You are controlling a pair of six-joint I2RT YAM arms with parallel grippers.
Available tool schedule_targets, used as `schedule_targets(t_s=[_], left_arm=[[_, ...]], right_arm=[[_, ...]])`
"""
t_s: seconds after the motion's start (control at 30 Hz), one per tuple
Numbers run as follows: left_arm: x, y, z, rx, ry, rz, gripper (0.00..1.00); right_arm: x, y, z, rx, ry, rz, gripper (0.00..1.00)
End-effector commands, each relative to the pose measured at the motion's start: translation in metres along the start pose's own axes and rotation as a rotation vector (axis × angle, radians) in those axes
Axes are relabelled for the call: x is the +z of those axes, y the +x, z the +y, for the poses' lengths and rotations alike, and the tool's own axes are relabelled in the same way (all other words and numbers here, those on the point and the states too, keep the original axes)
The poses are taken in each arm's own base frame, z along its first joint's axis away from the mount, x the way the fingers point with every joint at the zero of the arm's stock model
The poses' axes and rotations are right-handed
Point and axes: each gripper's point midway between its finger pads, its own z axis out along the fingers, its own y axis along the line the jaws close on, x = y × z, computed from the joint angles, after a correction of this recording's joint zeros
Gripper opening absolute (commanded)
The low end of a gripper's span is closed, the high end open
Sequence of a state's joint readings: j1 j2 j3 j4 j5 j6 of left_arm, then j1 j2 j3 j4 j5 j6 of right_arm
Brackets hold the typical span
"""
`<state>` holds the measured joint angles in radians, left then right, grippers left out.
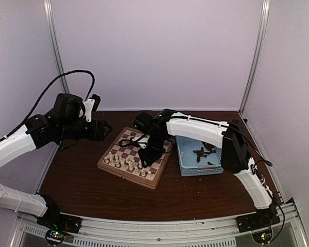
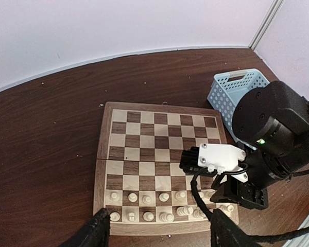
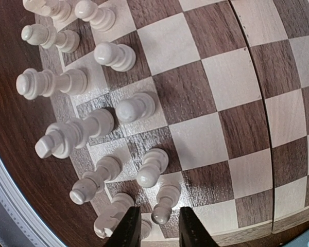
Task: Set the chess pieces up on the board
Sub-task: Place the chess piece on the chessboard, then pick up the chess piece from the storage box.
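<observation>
Matt wooden board [image 2: 154,136], smooth cream pieces [image 3: 116,55], perforated plastic basket [image 2: 232,85]

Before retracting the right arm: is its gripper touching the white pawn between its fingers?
Cannot tell. The right wrist view shows the white pawn between the fingers of the right gripper, but no plain contact or gap.

Dark brown wood-grain bench [image 1: 82,185] carrying two things.
The checkered board [image 1: 124,141] lies near the middle, turned at an angle to the bench edges. The light-blue perforated basket [image 1: 201,170] sits just beside its right side. A few pale specks dot the bare wood around them.
</observation>
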<state>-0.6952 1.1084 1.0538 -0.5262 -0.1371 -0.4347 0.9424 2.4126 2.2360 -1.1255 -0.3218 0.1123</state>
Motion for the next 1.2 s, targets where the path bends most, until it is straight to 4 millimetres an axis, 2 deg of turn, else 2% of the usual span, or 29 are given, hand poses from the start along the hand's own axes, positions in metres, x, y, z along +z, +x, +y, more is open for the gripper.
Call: schedule_targets(t_s=[0.0,0.1,0.2,0.37,0.5,0.67,0.73,0.8,0.93,1.17], left_arm=[[0.0,-0.007,0.001,0.011,-0.01,-0.019,0.67],[0.0,-0.007,0.002,0.01,-0.011,-0.02,0.67],[-0.002,-0.008,0.004,0.008,-0.022,-0.023,0.7],[-0.007,-0.007,0.013,-0.014,-0.065,-0.037,0.86],[-0.009,0.0,0.021,-0.016,-0.105,-0.031,0.97],[-0.014,0.003,0.028,-0.037,-0.134,-0.038,0.98],[-0.015,0.004,0.032,-0.066,-0.146,-0.051,0.98],[-0.016,0.006,0.039,-0.106,-0.18,-0.068,0.98],[-0.011,0.006,0.046,-0.118,-0.224,-0.082,0.98],[-0.005,-0.005,0.038,-0.103,-0.21,-0.047,0.98]], right_arm=[[-0.005,-0.007,0.003,-0.009,0.004,-0.022,0.31],[-0.021,-0.012,0.002,-0.015,0.032,-0.065,0.34],[-0.046,-0.017,0.001,-0.024,0.062,-0.129,0.35],[-0.095,-0.016,-0.006,-0.027,0.12,-0.235,0.34],[-0.131,-0.004,-0.033,0.016,0.221,-0.323,0.32],[-0.155,0.031,-0.088,0.168,0.29,-0.395,0.29],[-0.166,0.039,-0.106,0.254,0.279,-0.46,0.29],[-0.16,0.05,-0.122,0.346,0.249,-0.472,0.31],[-0.129,0.064,-0.144,0.487,0.176,-0.431,0.3],[-0.08,0.06,-0.171,0.571,0.199,-0.362,0.29]])
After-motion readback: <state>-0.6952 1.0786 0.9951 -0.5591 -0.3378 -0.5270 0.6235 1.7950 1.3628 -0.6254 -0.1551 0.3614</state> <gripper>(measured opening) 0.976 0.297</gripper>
